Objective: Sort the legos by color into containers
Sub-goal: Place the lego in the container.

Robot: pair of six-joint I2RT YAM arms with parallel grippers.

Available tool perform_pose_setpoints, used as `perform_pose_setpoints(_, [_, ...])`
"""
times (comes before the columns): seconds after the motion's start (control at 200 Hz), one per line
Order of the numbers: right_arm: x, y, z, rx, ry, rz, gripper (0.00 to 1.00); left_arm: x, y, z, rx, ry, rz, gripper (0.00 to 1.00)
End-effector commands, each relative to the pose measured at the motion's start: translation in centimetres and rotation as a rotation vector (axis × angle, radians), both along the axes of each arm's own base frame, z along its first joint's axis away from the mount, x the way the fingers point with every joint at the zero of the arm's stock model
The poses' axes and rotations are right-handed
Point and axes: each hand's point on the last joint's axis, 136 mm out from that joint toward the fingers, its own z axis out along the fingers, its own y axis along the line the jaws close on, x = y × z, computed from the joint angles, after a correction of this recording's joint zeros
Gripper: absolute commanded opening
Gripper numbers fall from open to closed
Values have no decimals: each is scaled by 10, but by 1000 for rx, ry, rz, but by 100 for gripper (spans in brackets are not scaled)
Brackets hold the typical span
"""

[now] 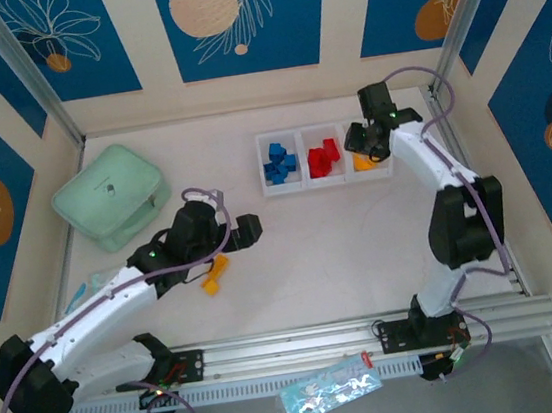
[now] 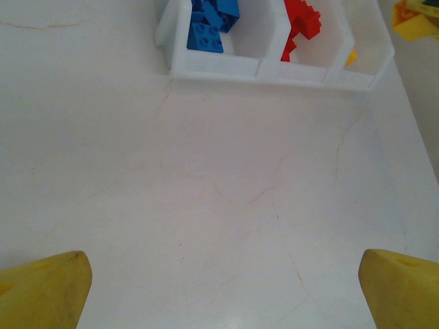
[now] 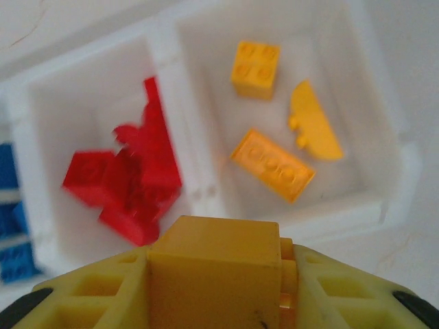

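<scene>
The white tray [image 1: 325,182] holds three containers in a row at the back of the table. Blue legos [image 1: 279,163] lie in the left one, red legos [image 1: 323,157] in the middle, yellow legos [image 3: 273,164] in the right. My right gripper [image 1: 371,142] hovers over the right container's near wall, opening around a yellow brick [image 3: 214,250]. In the right wrist view three loose yellow pieces lie below it. My left gripper [image 1: 236,226] hangs fairly high over bare table, well in front of the tray [image 2: 260,68]. It is open, its yellow fingertips [image 2: 48,288] wide apart with nothing between.
A mint green zip case [image 1: 111,197] sits at the back left. A clear plastic bag [image 1: 329,389] lies on the front rail, another [image 1: 84,287] by the left arm. Metal frame posts stand at both back corners.
</scene>
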Motion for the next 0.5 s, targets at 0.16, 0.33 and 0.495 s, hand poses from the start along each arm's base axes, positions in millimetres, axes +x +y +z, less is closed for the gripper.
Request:
perform_pose_setpoints(0.16, [52,-26,-22,-59,35,-60,46,16,-11,24,-54,-54,-25,99])
perform_pose_setpoints(0.33, [63,-30,-34,-73,63,-74,49,22,-7,23,-52,-47,-11,99])
perform_pose_setpoints(0.495, [59,-30,-35,-67,73,-77,55,25,2,25,-52,-48,14,99])
